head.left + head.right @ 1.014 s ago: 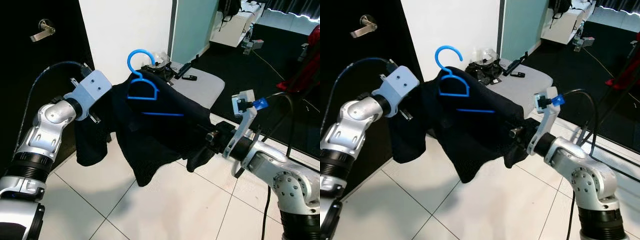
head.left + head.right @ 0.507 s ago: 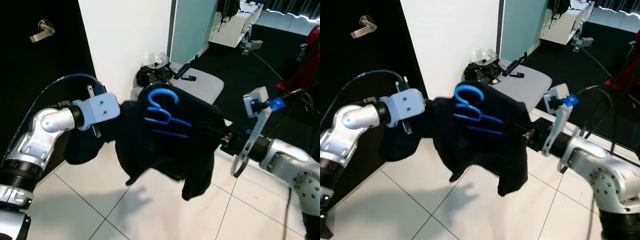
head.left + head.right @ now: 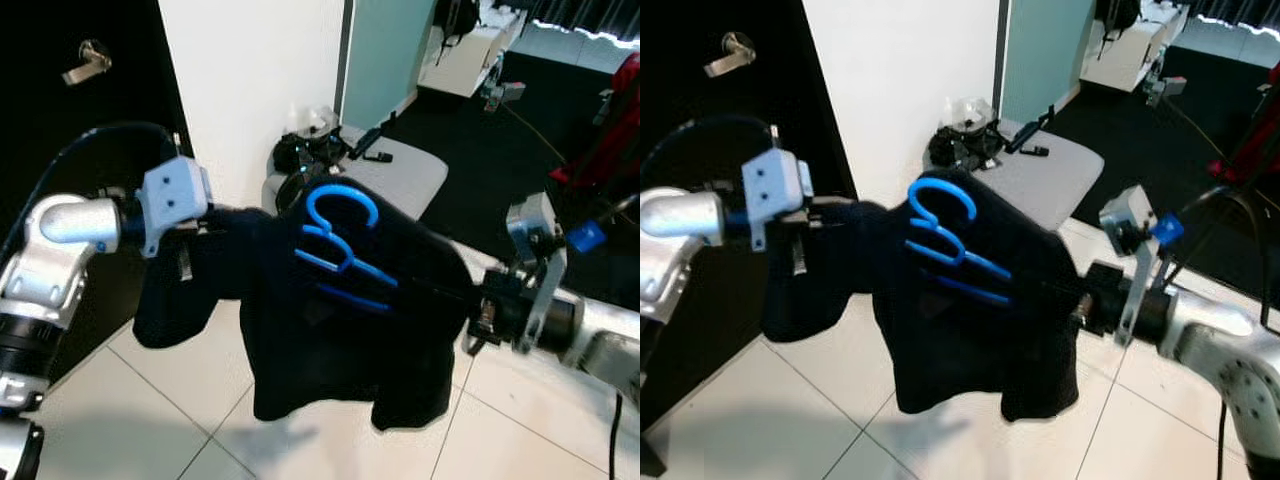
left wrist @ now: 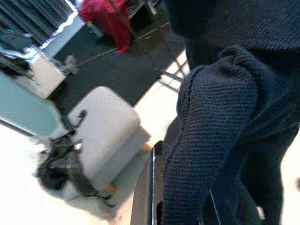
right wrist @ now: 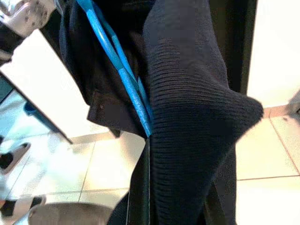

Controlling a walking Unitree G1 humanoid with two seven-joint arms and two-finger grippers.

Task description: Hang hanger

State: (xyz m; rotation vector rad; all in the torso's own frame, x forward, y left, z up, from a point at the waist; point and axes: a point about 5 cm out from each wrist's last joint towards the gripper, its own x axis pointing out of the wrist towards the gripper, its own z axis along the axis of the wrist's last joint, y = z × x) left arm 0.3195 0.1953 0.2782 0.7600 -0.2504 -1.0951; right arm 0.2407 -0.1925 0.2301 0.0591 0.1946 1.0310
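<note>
Dark knit garment (image 3: 350, 330) stretched between the two arms, with the blue plastic hanger (image 3: 340, 250) partly inside it. The garment serves as landmark. At its left end, the left gripper (image 3: 205, 225) is buried in a bunched sleeve, and the left wrist view shows black fingers (image 4: 150, 187) closed against ribbed knit; it appears clamped on the fabric, though the fingertips are hidden. The hanger sits near the garment's middle, its open hook toward the far upper side and its shoulder bars running diagonally down toward the right end. Its long axis thus runs roughly along the line between the two grippers. At the right end, the right gripper (image 3: 470, 310) pinches the fabric, and in the right wrist view the hanger's thin blue bar runs down to meet its fingers (image 5: 140, 187), so the right arm is judged the nearer to the hanger.

The garment is soft, matte and coarsely ribbed, sagging in heavy folds below the grip line. The hanger is smooth, glossy, rigid tube with a rounded hook. Behind the garment stand a padded grey stool (image 3: 400, 180) and a black door with a lever handle (image 3: 85, 62); below it lies glossy white tiled floor (image 3: 150, 400).
</note>
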